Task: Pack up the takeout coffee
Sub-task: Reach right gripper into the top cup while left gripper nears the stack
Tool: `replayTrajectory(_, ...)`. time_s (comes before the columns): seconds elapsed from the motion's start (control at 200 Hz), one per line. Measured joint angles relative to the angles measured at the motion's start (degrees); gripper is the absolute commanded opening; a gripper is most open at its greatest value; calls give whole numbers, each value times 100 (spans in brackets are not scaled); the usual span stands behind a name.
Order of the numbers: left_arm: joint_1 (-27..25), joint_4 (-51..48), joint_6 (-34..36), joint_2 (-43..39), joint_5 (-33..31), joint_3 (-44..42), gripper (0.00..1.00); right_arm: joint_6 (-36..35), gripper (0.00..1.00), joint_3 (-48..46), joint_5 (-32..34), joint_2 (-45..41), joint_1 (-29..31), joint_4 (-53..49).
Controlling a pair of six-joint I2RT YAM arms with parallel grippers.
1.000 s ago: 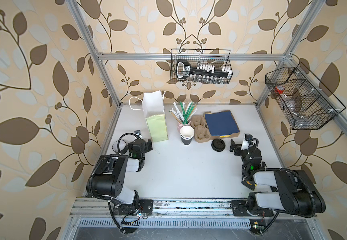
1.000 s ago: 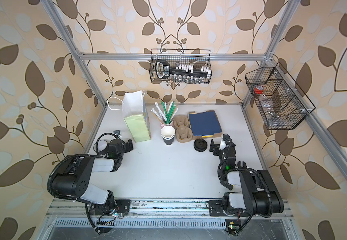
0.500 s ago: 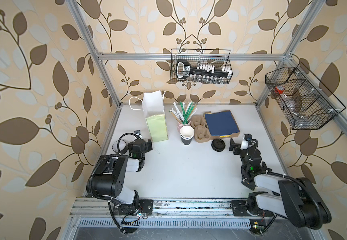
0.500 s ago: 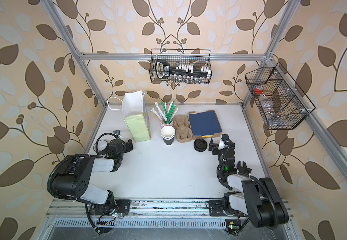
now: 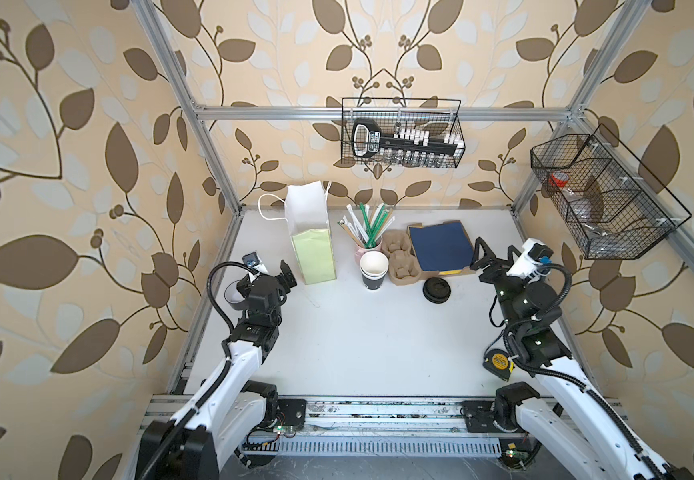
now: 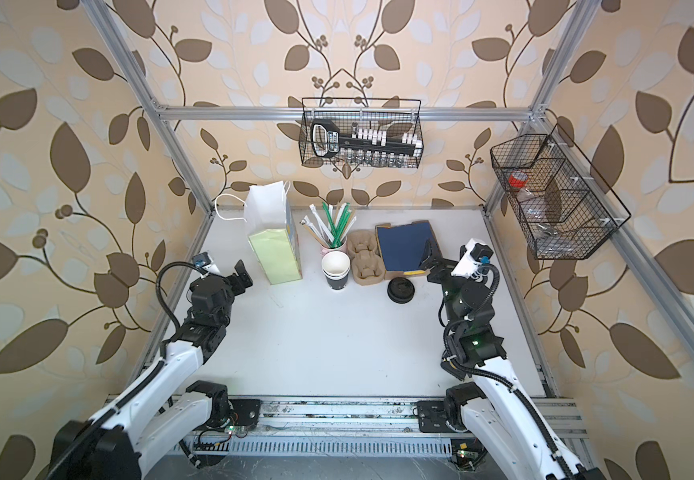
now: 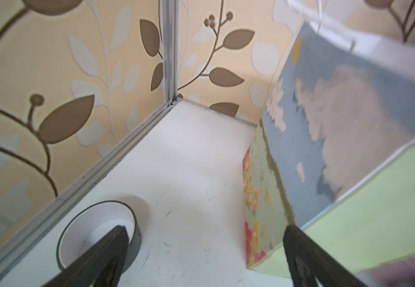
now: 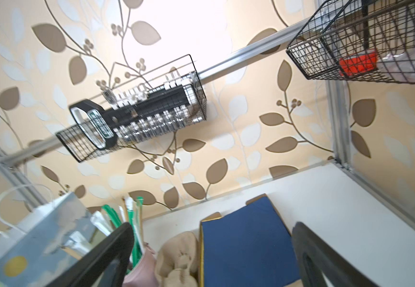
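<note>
Two black paper cups (image 5: pixel 374 272), nested, white inside, stand upright on the worktop (image 5: pixel 357 340). They sit between the paper bag (image 5: pixel 312 249) and the cardboard cup tray (image 5: pixel 401 262), just in front of the pink cup of straws (image 5: pixel 362 248). Black lids (image 5: pixel 436 288) lie near the tray. Left gripper (image 7: pixel 206 227): fingers (image 7: pixel 112 248) wide, holding nothing, beside the bag and near a tape roll (image 7: pixel 89 218). Right gripper (image 5: pixel 497 254): fingers (image 8: pixel 117 248) wide, empty, by the blue-topped box (image 5: pixel 440 245), well apart from the cups.
</note>
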Motion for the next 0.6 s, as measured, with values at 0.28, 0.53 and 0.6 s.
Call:
replayTrajectory(0.28,-44,-2745,-1849,-1084,398,1504,99,35,98,2059,-186,1493,1351,-2363)
replayTrajectory(0.53,-72,-3891,-2138,-1274,1178,2052,99,-114,89,3449,-98,2966,2035,-3923)
replayTrajectory(0.6,-85,-4013,-2109,-1209,1517,2048,99,-168,86,3755,-101,3412,2201,-4301)
